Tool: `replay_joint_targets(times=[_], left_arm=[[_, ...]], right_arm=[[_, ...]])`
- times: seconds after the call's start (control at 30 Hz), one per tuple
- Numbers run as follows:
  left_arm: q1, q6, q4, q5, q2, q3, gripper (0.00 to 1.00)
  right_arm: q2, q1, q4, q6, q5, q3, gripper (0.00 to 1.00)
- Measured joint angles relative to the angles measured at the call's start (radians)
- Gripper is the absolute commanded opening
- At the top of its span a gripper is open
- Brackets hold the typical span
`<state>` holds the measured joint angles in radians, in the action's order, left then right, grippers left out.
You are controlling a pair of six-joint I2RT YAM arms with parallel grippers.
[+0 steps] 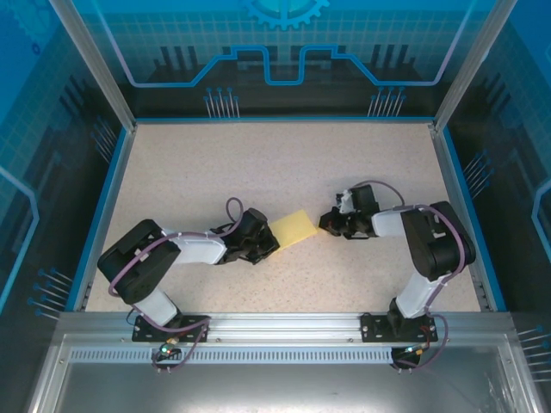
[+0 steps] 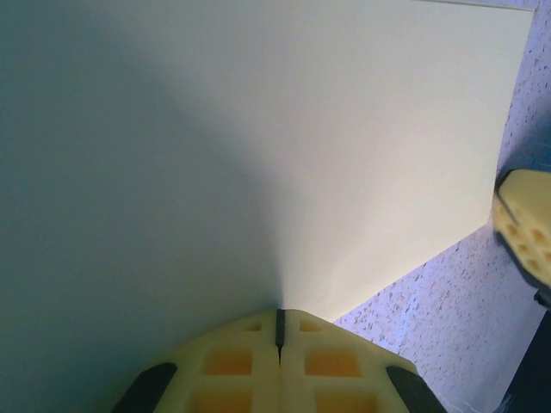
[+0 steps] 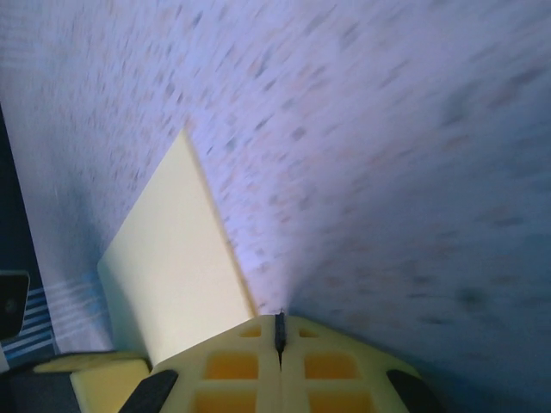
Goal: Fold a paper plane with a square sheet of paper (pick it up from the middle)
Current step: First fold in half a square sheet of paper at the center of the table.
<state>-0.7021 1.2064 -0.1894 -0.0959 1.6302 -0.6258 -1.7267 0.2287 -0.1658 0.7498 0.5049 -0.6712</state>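
Sheet: You are looking at the square sheet of paper [image 1: 293,229] lying on the surface [image 1: 258,163], directly between the two sets of fingers.
Left fingers [image 2: 241,353]: They are sitting pressed together at the sheet's left edge. You cannot tell whether they are pinching that edge or only bearing down on it.
Right fingers [image 3: 323,361]: They are sitting together just beside the sheet's right corner, gripping nothing that is showing. The right wrist view is blurring here.
Risk, slide: If you are pushing from one side with shut fingers, the thin sheet is likely going to skate or buckle instead of creasing.
Risk, collision: Both sets of fingers are crowding the sheet from opposite sides, so any inward move is risking contact between them.
Risk, pickup: Neither set is standing over the sheet's middle, so an edge grab is inviting a tear or droop.
Room: Beyond the sheet the surface is lying bare up to the blue rim [image 1: 284,119]; you are having ample space there.
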Motion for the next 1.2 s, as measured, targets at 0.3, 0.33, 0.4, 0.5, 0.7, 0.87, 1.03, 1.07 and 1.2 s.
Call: replay_joint_targets(times=[0.3, 0.33, 0.4, 0.5, 0.7, 0.87, 1.03, 1.07, 1.2], left_arm=[[0.003, -0.055, 0.038, -0.007, 0.000, -0.022, 0.00], [0.005, -0.076, 0.058, -0.006, 0.000, -0.032, 0.00], [0.009, -0.131, 0.107, -0.006, 0.003, -0.058, 0.00], [0.023, -0.258, 0.206, 0.000, 0.022, -0.122, 0.00], [0.079, -0.520, 0.328, 0.011, 0.054, -0.216, 0.00], [0.086, -0.574, 0.319, -0.043, 0.050, -0.243, 0.00], [0.070, -0.423, 0.247, -0.062, 0.007, -0.227, 0.00], [0.057, -0.369, 0.218, -0.058, -0.003, -0.216, 0.00], [-0.018, -0.187, 0.129, -0.020, -0.006, -0.168, 0.00]], right_arm=[[0.177, 0.030, 0.101, -0.033, -0.038, -0.010, 0.00], [0.186, 0.056, 0.101, -0.032, -0.037, -0.016, 0.00], [0.177, 0.106, 0.097, -0.024, -0.037, -0.033, 0.00], [0.123, 0.154, 0.093, -0.007, -0.037, -0.060, 0.00], [0.007, 0.204, 0.080, 0.040, -0.062, -0.122, 0.00], [-0.048, 0.238, 0.051, 0.093, -0.082, -0.148, 0.00], [-0.071, 0.245, 0.049, 0.123, -0.090, -0.148, 0.00], [-0.077, 0.245, 0.049, 0.127, -0.091, -0.148, 0.00], [-0.088, 0.245, 0.040, 0.145, -0.094, -0.146, 0.00]])
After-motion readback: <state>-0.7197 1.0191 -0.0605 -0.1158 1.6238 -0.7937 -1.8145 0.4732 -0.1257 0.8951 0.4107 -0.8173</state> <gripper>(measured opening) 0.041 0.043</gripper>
